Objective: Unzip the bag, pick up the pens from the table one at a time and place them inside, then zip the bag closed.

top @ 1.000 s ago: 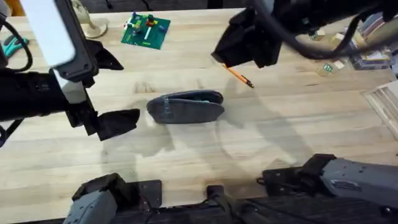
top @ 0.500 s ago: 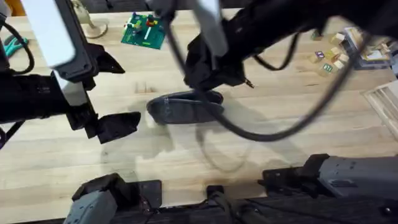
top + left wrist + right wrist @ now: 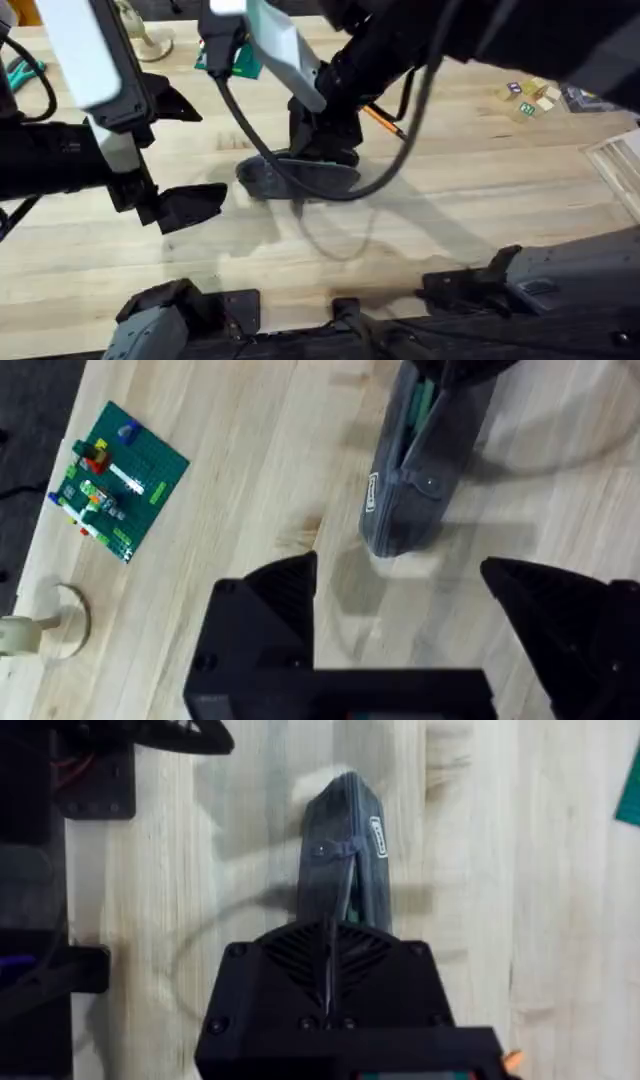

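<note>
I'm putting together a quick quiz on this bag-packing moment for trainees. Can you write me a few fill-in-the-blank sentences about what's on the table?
1. The right hand is over the grey ____.
2. The bag is partly ____, with a green pen inside.
3. The left hand is ____ and grips nothing.
4. An ____ pen lies on the table beside the right arm.

Missing words: bag; unzipped; open; orange

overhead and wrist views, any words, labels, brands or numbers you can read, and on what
None can be read.
Small white-edged tag on the bag: text too blurred to read.
Wooden blocks at the table's far right: coloured marks on their faces, too small to read.
Green building-brick plate: no lettering seen.
</note>
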Controlling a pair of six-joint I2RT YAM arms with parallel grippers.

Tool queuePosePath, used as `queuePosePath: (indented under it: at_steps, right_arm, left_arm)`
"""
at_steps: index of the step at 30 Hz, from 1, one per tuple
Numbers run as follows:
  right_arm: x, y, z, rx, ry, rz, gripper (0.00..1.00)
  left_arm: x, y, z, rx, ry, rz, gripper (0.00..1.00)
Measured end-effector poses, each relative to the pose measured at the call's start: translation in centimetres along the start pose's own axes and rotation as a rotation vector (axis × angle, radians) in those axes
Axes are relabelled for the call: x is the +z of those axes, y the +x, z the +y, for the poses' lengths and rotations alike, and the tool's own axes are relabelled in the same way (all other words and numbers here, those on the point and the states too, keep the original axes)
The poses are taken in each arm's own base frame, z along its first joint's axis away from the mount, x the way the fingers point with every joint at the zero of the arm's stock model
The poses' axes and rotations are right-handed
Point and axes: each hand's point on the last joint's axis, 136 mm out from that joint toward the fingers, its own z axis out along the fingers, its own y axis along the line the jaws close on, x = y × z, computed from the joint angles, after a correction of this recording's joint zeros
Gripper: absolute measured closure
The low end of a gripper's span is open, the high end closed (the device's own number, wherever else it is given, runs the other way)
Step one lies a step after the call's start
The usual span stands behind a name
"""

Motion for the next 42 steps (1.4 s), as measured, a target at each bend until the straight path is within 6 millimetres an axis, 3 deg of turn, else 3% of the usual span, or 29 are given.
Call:
queuePosePath:
  at_steps: [10,27,35,42]
  right_arm:
    - [3.9,2.4,-1.2,0.040,-0.035,0.110,0.969]
    - [6.7,3.3,-2.2,0.055,-0.052,0.141,0.968]
    - [9.3,5.0,-2.4,0.086,-0.098,0.193,0.969]
    - [9.7,5.2,-2.4,0.090,-0.104,0.199,0.936]
  left_arm:
    - [0.0,0.0,0.0,0.000,-0.001,0.000,0.008]
    - [0.0,0.0,0.0,0.000,-0.001,0.000,0.008]
    - [0.0,0.0,0.0,0.000,0.000,0.000,0.007]
    - [0.0,0.0,0.0,0.000,0.000,0.000,0.008]
